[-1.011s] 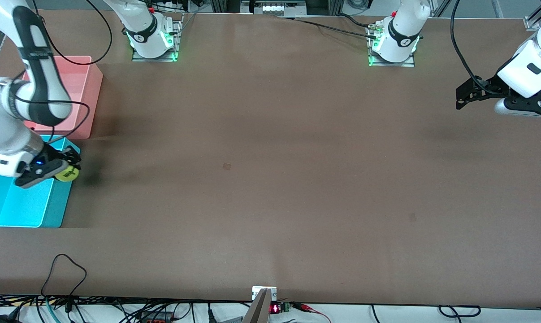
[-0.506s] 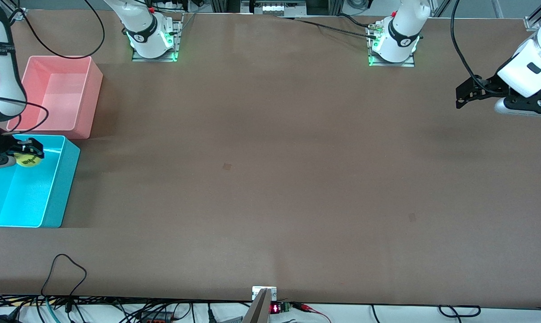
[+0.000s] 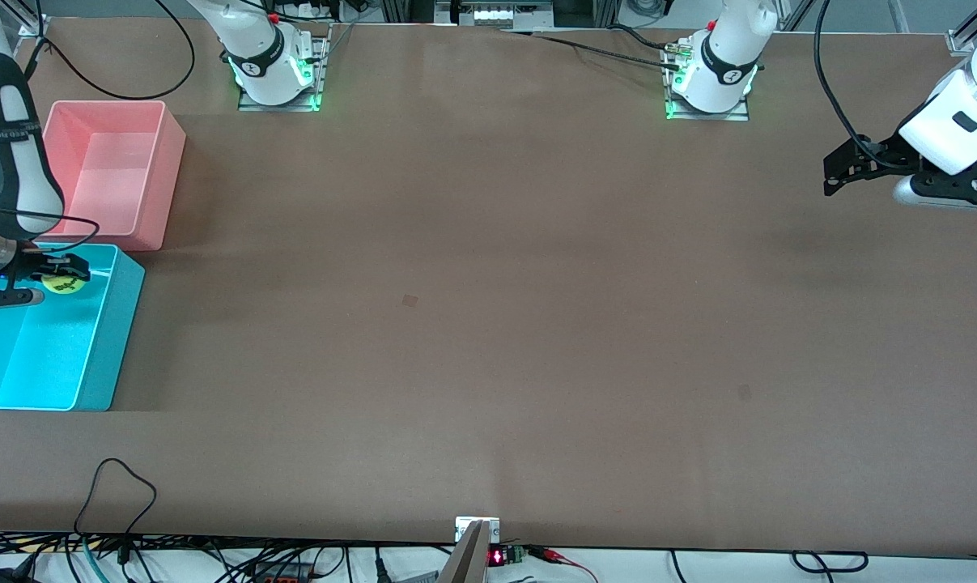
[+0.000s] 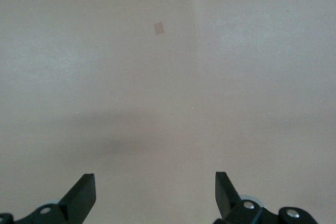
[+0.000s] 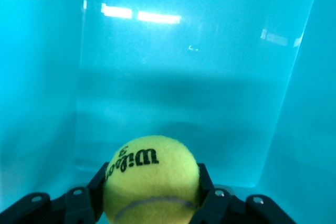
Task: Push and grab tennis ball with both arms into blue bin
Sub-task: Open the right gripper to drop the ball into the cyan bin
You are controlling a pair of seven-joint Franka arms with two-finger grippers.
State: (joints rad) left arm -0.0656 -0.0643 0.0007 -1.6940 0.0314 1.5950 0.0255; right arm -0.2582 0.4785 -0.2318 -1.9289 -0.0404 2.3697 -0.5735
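Fuzzy yellow-green tennis ball (image 3: 64, 283) pinched in right gripper (image 3: 59, 274), over bright cyan plastic bin (image 3: 91, 368). Left gripper (image 3: 833, 174) spread wide, waiting over brown table (image 3: 488, 324) at left arm's end.

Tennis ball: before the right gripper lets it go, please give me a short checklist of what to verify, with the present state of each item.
1. Tennis ball clamped in right gripper: ok.
2. Ball over the blue bin, inside its walls: ok.
3. Bin floor under the ball bare: ok.
4. Ball clear of the pink bin: ok.
5. Left gripper open, waiting over bare table: ok.
6. Height of ball above bin floor: cannot tell.
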